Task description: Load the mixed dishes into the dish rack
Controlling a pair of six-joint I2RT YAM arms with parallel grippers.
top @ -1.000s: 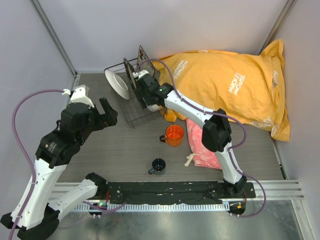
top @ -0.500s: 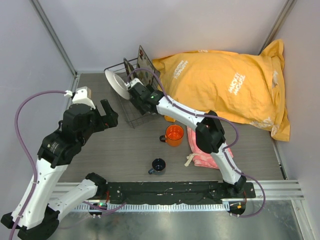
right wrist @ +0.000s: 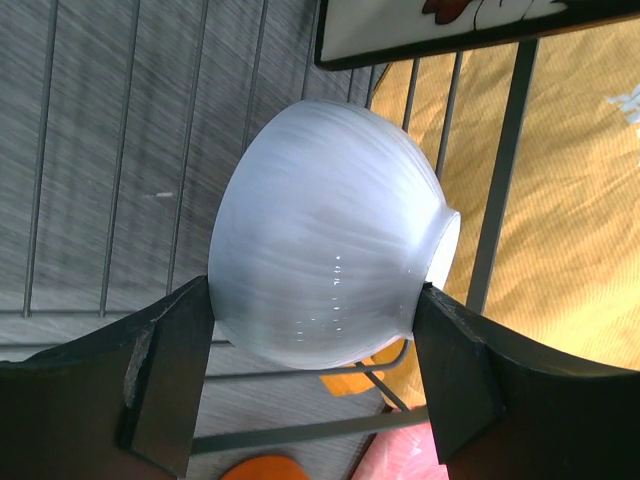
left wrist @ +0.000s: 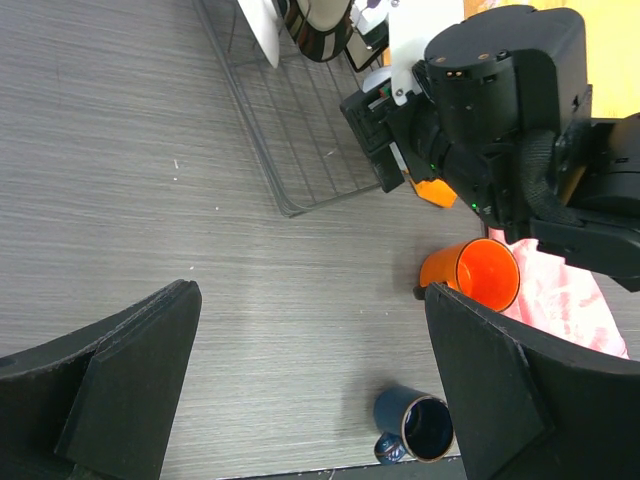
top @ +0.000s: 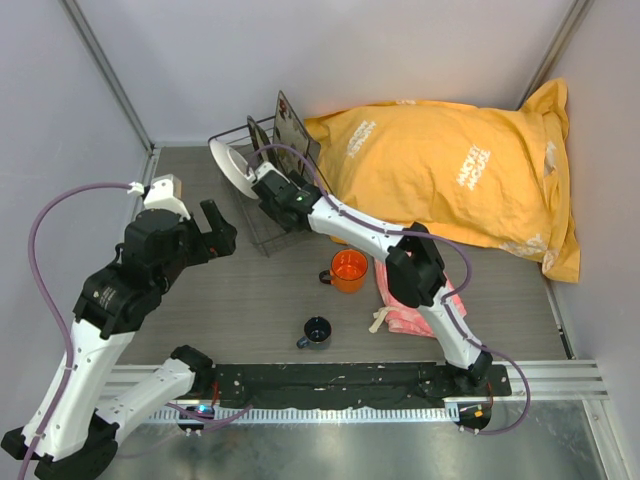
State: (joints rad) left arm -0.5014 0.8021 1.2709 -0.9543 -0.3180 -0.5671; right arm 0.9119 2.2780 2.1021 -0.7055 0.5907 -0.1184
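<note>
My right gripper (top: 270, 187) is shut on the white bowl (right wrist: 325, 235) and holds it on its side inside the dish rack (top: 262, 228), just above the rack's wire base (right wrist: 500, 160). In the rack, the white plate (top: 228, 168), the brown-centred plate (top: 258, 140) and the square dark tray (top: 290, 118) stand on edge. The orange mug (top: 349, 270) and the small dark-blue cup (top: 317, 331) stand on the table in front of the rack. My left gripper (left wrist: 310, 330) is open and empty, above the table left of the mug (left wrist: 480, 275) and the cup (left wrist: 420, 428).
The big yellow bag (top: 460, 170) fills the back right and touches the rack's right side. The pink cloth (top: 410, 290) lies right of the orange mug. Grey walls close in the left and back. The arms' base rail runs along the near edge.
My right gripper has turned the white bowl and lowered it a little in the rack. My left arm has barely moved.
</note>
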